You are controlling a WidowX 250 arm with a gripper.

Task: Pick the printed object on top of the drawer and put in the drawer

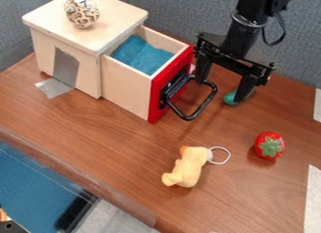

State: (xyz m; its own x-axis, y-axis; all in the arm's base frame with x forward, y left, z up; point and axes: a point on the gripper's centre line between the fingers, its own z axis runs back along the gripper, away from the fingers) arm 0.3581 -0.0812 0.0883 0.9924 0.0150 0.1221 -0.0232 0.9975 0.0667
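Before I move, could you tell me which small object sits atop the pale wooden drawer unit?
The round leopard-print ball; the yellow plush toy, red strawberry and teal object are on the brown table.

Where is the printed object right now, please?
The printed object sits upper left in the camera view, on the cabinet's top, left of the open drawer.

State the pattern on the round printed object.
The printed object has dark, leopard-like spots; see the camera view.

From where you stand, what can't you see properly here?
All in the camera view:
- Floor of the drawer: covered by blue cloth.
- Green thing: partly behind the gripper, so its whole shape is hidden.
- Markings atop the spotted ball: too small.
- White strip: cut off by the right edge.
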